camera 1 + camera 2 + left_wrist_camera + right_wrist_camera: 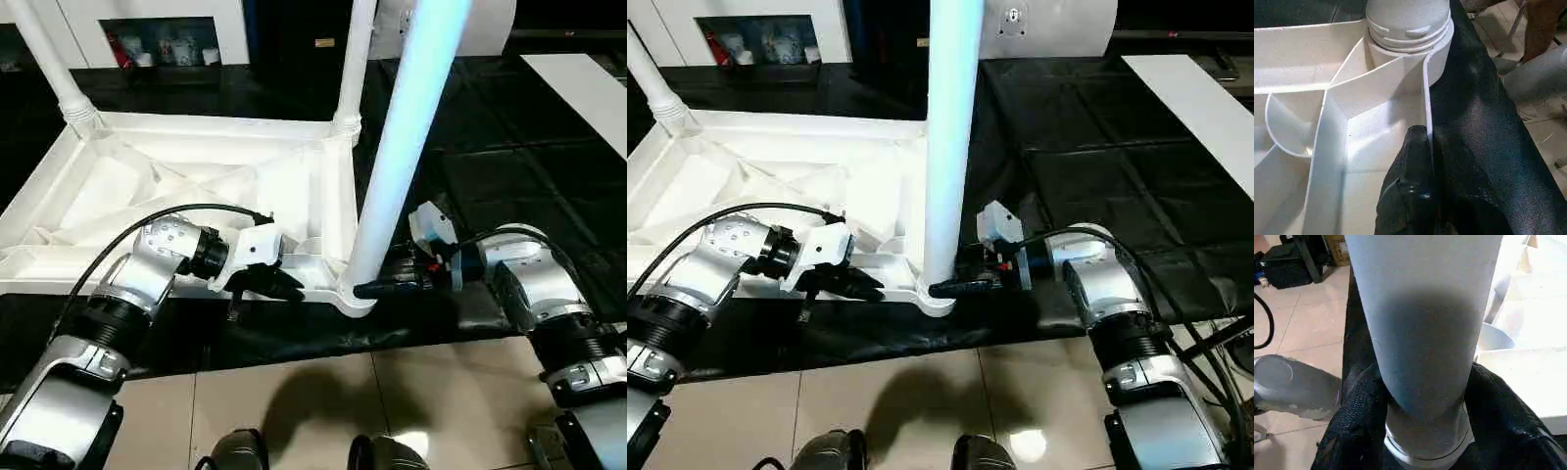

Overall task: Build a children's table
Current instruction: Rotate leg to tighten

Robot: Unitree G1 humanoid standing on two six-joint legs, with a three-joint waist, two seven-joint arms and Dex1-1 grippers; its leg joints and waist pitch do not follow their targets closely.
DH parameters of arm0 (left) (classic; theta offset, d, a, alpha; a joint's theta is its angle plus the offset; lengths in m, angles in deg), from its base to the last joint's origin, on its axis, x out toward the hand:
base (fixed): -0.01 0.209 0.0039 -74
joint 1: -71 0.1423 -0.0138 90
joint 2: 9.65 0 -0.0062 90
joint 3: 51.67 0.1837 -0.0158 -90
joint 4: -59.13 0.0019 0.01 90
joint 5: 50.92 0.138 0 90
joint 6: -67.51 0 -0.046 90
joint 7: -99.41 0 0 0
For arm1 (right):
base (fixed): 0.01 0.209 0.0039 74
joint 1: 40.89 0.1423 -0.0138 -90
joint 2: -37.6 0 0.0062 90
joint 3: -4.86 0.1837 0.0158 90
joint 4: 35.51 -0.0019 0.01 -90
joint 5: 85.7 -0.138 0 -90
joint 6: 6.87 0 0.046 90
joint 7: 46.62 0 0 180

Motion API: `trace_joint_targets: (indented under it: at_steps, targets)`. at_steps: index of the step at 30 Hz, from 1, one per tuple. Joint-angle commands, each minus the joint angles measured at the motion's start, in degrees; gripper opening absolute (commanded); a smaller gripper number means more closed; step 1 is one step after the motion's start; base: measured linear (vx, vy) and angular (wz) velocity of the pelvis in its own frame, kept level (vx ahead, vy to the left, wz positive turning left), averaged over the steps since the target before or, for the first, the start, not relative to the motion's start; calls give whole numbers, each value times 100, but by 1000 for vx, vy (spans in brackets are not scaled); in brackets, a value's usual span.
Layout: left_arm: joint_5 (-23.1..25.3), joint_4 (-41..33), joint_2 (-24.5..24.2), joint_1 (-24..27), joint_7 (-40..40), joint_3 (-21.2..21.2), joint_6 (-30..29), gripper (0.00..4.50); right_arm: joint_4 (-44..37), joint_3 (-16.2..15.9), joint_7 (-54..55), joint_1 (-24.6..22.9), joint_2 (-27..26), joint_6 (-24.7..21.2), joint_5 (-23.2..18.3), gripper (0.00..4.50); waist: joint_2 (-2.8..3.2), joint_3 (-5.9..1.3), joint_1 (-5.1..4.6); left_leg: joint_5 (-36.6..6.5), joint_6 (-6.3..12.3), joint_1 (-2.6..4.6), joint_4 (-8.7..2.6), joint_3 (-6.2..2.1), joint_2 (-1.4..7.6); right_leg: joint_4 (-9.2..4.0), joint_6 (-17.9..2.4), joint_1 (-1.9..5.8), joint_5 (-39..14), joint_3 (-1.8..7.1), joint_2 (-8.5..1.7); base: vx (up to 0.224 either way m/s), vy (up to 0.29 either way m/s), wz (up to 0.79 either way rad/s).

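The right gripper (387, 287), lower centre of the left eye view, has its fingers around the base of the upright leg (407, 137); the frames don't show whether they are clamped. The leg's long axis rises toward the top edge from the near corner socket (358, 297) of the overturned tabletop (147, 186) on the black counter (509, 166).

In the left wrist view, the left gripper (1422, 161) is pinched together on the tabletop's rim (1427, 93).

In the right wrist view, the leg stands between the fingers (1356, 421), nearer this arm.

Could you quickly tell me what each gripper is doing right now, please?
Left gripper: shut, pinching the near rim of the upturned tabletop.
Right gripper: fingers around the base of the near corner leg; a firm grip cannot be told.
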Motion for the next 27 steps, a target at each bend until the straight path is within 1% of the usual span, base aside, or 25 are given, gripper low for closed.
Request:
trace_joint_targets:
  at_steps: [1, 6, 7, 8, 9, 10, 11, 12, 13, 14, 15, 16, 17, 18, 19, 20, 21, 22, 23, 24, 25, 26, 27]
  targets:
    - [68, 41, 46, -40, -231, 201, 74, 0, -61, -99, -233, -48, 60, -5, -32, 195, -5, -487, -21, -731, 699, 86, -367, -69, 355, -401, -1630, 374, -684, 376, -412, 0, 0, 0]
    - [87, 95, 65, -33, -155, 181, 71, 0, -176, -44, -111, -158, -38, -80, -117, 194, -5, -479, -22, -760, 696, 84, -371, -67, 351, -407, -1636, 371, -687, 378, -407, 0, 0, 0]
    - [55, 88, 92, -17, -110, 147, 4, 0, -275, -8, 12, -215, -99, -233, -175, 194, -2, -479, -20, -773, 688, 88, -374, -67, 354, -411, -1632, 372, -719, 378, -412, 0, 0, 0]
    - [43, 84, 100, -12, -97, 136, -18, 0, -307, 3, 50, -233, -118, -282, -192, 194, -4, -481, -18, -801, 670, 90, -379, -71, 357, -416, -1617, 374, -774, 379, -412, 0, 0, 0]
    - [-10, 30, 157, 2, 25, 68, -183, 0, -465, 43, 313, -332, -232, -403, -217, 194, 5, -484, -11, -803, 651, 92, -381, -68, 366, -407, -1617, 368, -771, 385, -417, 0, 0, 0]
    - [-47, -33, 200, 11, 120, 21, -322, 0, -583, 63, 553, -402, -322, -556, -211, 194, -3, -479, -9, -816, 637, 95, -387, -71, 366, -420, -1613, 366, -798, 383, -418, 0, 0, 0]
    - [-77, -87, 243, 14, 213, -20, -459, 0, -651, 67, 836, -447, -415, -701, -151, 194, -9, -465, -14, -848, 578, 91, -405, -77, 365, -420, -1586, 367, -905, 380, -410, 0, 0, 0]
    - [-92, -128, 334, -7, 441, -91, -725, 0, -645, 91, 1363, -475, -597, -760, 9, 194, -5, -445, -39, -1016, 483, 93, -420, -79, 363, -454, -1525, 353, -1192, 385, -428, 0, 0, 0]
    - [-95, -132, 379, -23, 546, -122, -824, 0, -626, 107, 1584, -479, -680, -762, 72, 194, -4, -446, -51, -1095, 415, 98, -417, -83, 349, -475, -1477, 349, -1375, 386, -440, 0, 0, 0]
    - [-98, -130, 433, -44, 660, -154, -924, 0, -605, 125, 1798, -480, -769, -769, 125, 194, -12, -420, -78, -1286, 290, 99, -439, -101, 333, -526, -1351, 355, -1839, 379, -448, 0, 0, 0]
    - [-75, -112, 552, -101, 929, -211, -1129, 0, -543, 178, 2279, -465, -977, -799, 225, 194, -14, -402, -100, -1410, 190, 101, -450, -111, 327, -559, -1220, 343, -2186, 381, -452, 0, 0, 0]
    - [-44, -97, 650, -146, 1136, -242, -1250, 0, -508, 255, 2666, -441, -1157, -910, 254, 194, -10, -400, -112, -1457, 148, 117, -451, -110, 327, -580, -1163, 325, -2315, 386, -453, 0, 0, 0]
    - [-36, -108, 741, -173, 1308, -274, -1393, 0, -504, 312, 2968, -426, -1310, -1017, 274, 194, -9, -402, -152, -1502, 82, 115, -459, -126, 327, -583, -1126, 320, -2406, 387, -451, 0, 0, 0]
    - [-25, -127, 831, -200, 1488, -312, -1551, 0, -539, 355, 3203, -423, -1444, -1132, 291, 194, -35, -414, -202, -1472, 48, 79, -471, -137, 323, -563, -1097, 348, -2336, 380, -438, 0, 0, 0]
    - [6, -126, 983, -266, 1840, -391, -1771, 0, -554, 418, 3613, -401, -1657, -1267, 342, 194, -21, -415, -205, -1459, 56, 77, -479, -148, 323, -562, -1079, 346, -2320, 373, -438, 0, 0, 0]
    - [23, -122, 1102, -328, 2127, -470, -1951, 0, -542, 478, 3992, -375, -1826, -1369, 395, 194, -2, -421, -225, -1448, 46, 113, -474, -126, 336, -567, -1121, 309, -2172, 392, -431, 0, 0, 0]
    - [33, -122, 1249, -407, 2478, -577, -2171, 0, -520, 560, 4497, -342, -2037, -1497, 464, 194, -20, -444, -241, -1341, 45, 115, -464, -120, 323, -547, -1194, 315, -1956, 389, -425, 0, 0, 0]
    - [33, -122, 1249, -407, 2478, -577, -2171, 0, -520, 560, 4497, -342, -2037, -1497, 464, 194, -16, -441, -252, -1285, 52, 106, -467, -115, 321, -539, -1214, 320, -1866, 390, -425, 0, 0, 0]
    - [18, -100, 1383, -488, 2765, -680, -2328, 0, -464, 647, 4881, -296, -2216, -1586, 476, 194, -29, -463, -264, -1176, 123, 98, -452, -100, 304, -548, -1218, 339, -1704, 387, -424, 0, 0, 0]
    - [20, -96, 1684, -620, 3319, -839, -2457, 0, -284, 784, 5577, -170, -2585, -1583, 487, 194, -18, -487, -275, -977, 176, 108, -433, -84, 309, -516, -1301, 332, -1372, 400, -422, 0, 0, 0]
    - [21, -97, 1789, -657, 3494, -885, -2476, 0, -221, 820, 5770, -127, -2703, -1561, 486, 194, -12, -490, -290, -897, 197, 100, -431, -78, 311, -504, -1355, 324, -1228, 404, -422, 0, 0, 0]
    - [19, -131, 1885, -666, 3629, -916, -2510, 0, -172, 844, 5929, -92, -2812, -1531, 493, 194, -22, -521, -276, -747, 269, 104, -412, -74, 292, -498, -1391, 341, -1016, 387, -408, 0, 0, 0]
    - [28, -181, 2023, -668, 3796, -929, -2522, 0, -67, 887, 6224, -13, -2952, -1541, 538, 194, -20, -524, -272, -567, 388, 80, -399, -62, 281, -467, -1439, 360, -722, 389, -404, 0, 0, 0]
